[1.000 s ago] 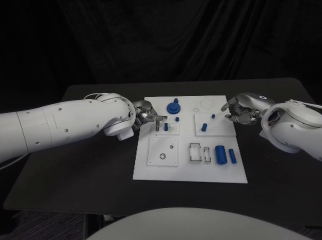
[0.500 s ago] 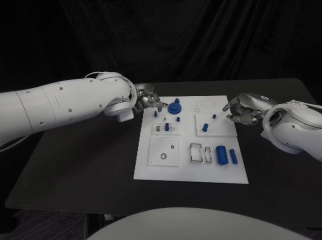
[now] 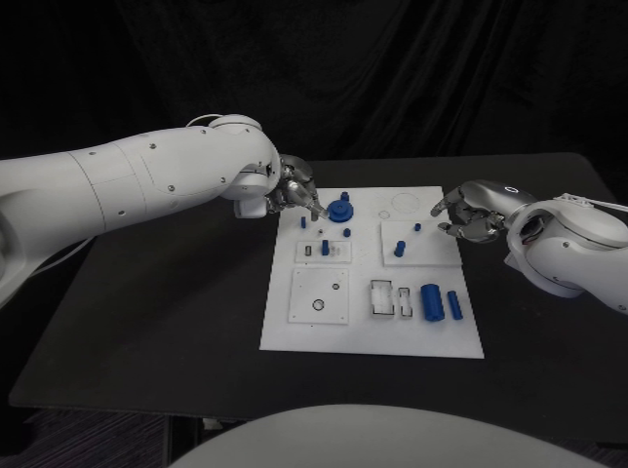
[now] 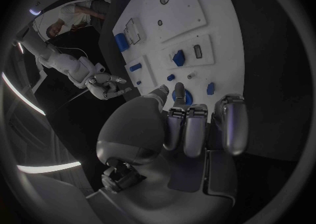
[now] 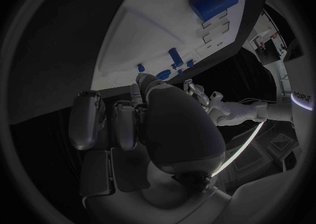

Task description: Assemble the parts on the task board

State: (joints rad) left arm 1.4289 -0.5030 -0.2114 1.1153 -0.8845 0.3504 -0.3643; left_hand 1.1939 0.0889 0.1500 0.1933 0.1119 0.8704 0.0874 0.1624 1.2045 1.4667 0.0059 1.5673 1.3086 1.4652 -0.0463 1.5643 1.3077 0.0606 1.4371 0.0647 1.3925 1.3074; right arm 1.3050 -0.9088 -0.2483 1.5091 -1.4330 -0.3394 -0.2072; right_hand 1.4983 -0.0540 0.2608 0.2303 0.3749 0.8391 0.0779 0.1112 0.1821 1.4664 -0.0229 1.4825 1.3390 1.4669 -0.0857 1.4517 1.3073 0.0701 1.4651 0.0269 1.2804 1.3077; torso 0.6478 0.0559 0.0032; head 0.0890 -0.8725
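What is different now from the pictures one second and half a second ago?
The left hand has shifted slightly toward the far left corner of the task board, near the round blue part. It holds nothing visible. The right hand and the parts stayed as they were.

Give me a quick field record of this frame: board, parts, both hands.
board: white task board, flat on the black table
parts: round blue part at the far edge; large blue cylinder and slim blue piece lying near the right edge; small blue pegs mid-board
left hand: at the far left corner, beside the round blue part, fingers curled, nothing visibly held
right hand: at the far right edge, fingers curled, nothing visibly held
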